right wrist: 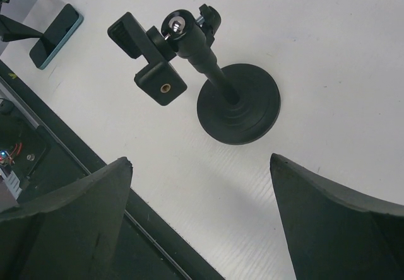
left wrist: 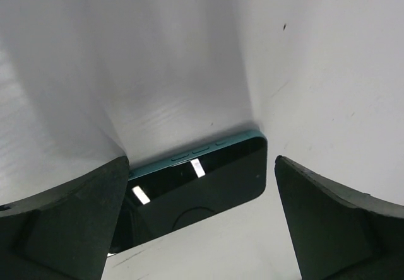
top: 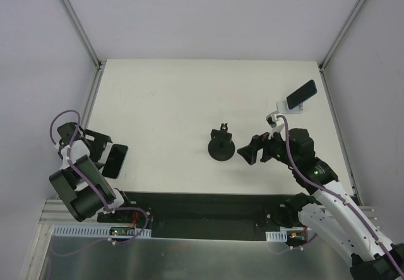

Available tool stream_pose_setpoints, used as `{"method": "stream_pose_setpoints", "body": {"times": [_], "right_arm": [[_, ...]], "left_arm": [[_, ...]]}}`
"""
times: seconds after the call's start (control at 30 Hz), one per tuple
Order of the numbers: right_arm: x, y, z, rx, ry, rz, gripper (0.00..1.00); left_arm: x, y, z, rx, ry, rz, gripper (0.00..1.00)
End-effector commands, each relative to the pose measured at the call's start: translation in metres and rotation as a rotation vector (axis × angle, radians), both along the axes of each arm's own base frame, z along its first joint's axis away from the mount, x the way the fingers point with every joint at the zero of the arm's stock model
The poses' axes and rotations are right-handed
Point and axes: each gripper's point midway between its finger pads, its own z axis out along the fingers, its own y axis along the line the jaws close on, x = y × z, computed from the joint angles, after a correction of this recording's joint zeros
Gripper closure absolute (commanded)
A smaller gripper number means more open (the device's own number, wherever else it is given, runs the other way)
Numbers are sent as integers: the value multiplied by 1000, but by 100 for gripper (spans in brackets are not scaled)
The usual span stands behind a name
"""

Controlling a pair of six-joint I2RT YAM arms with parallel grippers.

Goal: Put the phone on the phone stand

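A black phone with a teal edge (top: 115,160) lies flat on the table at the near left. My left gripper (top: 101,156) is open right at it. In the left wrist view the phone's end (left wrist: 202,182) lies between the spread fingers (left wrist: 76,223), and the gripper (left wrist: 201,163) does not grip it. It also shows in the right wrist view (right wrist: 57,35). A second dark phone (top: 301,93) leans on the small silver-white phone stand (top: 295,108) at the far right. My right gripper (top: 249,152) is open and empty (right wrist: 201,160), well above the table.
A black round-based pole stand with a clamp top (top: 221,147) stands mid-table, just left of my right gripper, and also shows in the right wrist view (right wrist: 237,103). A black strip (top: 202,214) runs along the table's near edge. White walls enclose the table.
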Motion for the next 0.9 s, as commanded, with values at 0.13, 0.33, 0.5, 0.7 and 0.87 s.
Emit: {"method": "stream_pose_setpoints", "body": {"times": [0.13, 0.33, 0.5, 0.7, 0.87], "right_arm": [[7, 6, 17, 36, -40, 10, 7], [7, 8, 14, 40, -34, 12, 7], [7, 5, 14, 40, -41, 2, 7], [7, 7, 13, 52, -17, -6, 7], [7, 5, 16, 62, -24, -17, 7]], "left_arm": [[-37, -75, -9, -114, 84, -86, 1], [-41, -94, -16, -15, 168, -205, 1], [-38, -94, -12, 94, 239, -324, 1], [-34, -105, -16, 126, 354, -453, 1], [-30, -105, -22, 125, 400, -468, 1]]}}
